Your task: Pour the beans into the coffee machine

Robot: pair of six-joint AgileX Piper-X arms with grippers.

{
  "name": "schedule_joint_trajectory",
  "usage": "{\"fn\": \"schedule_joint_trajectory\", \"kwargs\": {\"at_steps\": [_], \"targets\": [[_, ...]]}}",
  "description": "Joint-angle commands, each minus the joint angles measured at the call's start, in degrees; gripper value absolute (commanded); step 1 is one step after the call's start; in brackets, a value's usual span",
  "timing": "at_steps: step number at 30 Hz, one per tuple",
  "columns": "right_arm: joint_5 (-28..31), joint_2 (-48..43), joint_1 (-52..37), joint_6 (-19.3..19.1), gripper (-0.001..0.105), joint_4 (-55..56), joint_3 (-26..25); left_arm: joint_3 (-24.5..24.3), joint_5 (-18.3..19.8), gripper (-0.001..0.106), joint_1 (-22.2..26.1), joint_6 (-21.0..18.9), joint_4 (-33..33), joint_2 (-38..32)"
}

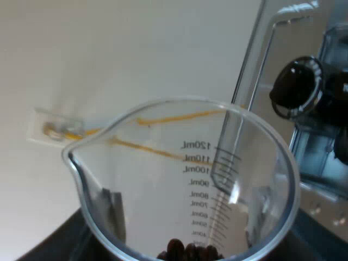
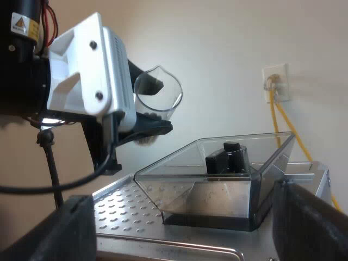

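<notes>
My left gripper (image 1: pixel 185 209) is shut on the clear measuring glass (image 1: pixel 179 163); its fingers (image 1: pixel 111 209) show through the glass wall. A few dark coffee beans (image 1: pixel 187 253) lie at the glass's bottom. The right wrist view has the left gripper (image 2: pixel 154 106) holding the measuring glass (image 2: pixel 159 93) tilted in the air above the espresso machine's perforated top (image 2: pixel 122 209), short of the bean hopper (image 2: pixel 217 179). The hopper is clear with a black part inside. My right gripper (image 2: pixel 182 193) stands open close before the hopper, with nothing held.
The espresso machine's clear hopper (image 1: pixel 321 163) with a black part inside is close beside the glass. On the pale wall behind are an outlet (image 2: pixel 276 81) and a yellow cable (image 2: pixel 288 122).
</notes>
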Motion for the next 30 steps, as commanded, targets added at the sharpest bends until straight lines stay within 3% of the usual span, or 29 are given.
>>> {"fn": "schedule_joint_trajectory", "kwargs": {"at_steps": [1, 7, 12, 13, 14, 22, 23, 30], "targets": [[0.0, -0.5, 0.0, -0.2, 0.068, -0.8, -0.7, -0.5, -1.0, 0.047, -0.6, 5.7, -1.1, 0.2], [0.0, -0.5, 0.0, -0.2, 0.068, -0.8, -0.7, -0.5, -1.6, 0.047, -0.6, 13.0, -3.3, 0.2], [0.0, -0.5, 0.0, -0.2, 0.068, -0.8, -0.7, -0.5, -1.8, 0.047, -0.6, 22.1, -5.4, 0.2], [0.0, -0.5, 0.0, -0.2, 0.068, -0.8, -0.7, -0.5, -1.8, 0.047, -0.6, 22.4, -5.6, 0.2], [0.0, -0.5, 0.0, -0.2, 0.068, -0.8, -0.7, -0.5, -1.8, 0.047, -0.6, 25.7, -6.4, 0.4], [0.0, -0.5, 0.0, -0.2, 0.068, -0.8, -0.7, -0.5, -2.0, 0.047, -0.6, 31.5, -9.2, 1.3], [0.0, -0.5, 0.0, -0.2, 0.068, -0.8, -0.7, -0.5, -2.0, 0.047, -0.6, 36.4, -10.2, 1.6], [0.0, -0.5, 0.0, -0.2, 0.068, -0.8, -0.7, -0.5, -2.0, 0.047, -0.6, 44.5, -11.8, 1.6]]}}
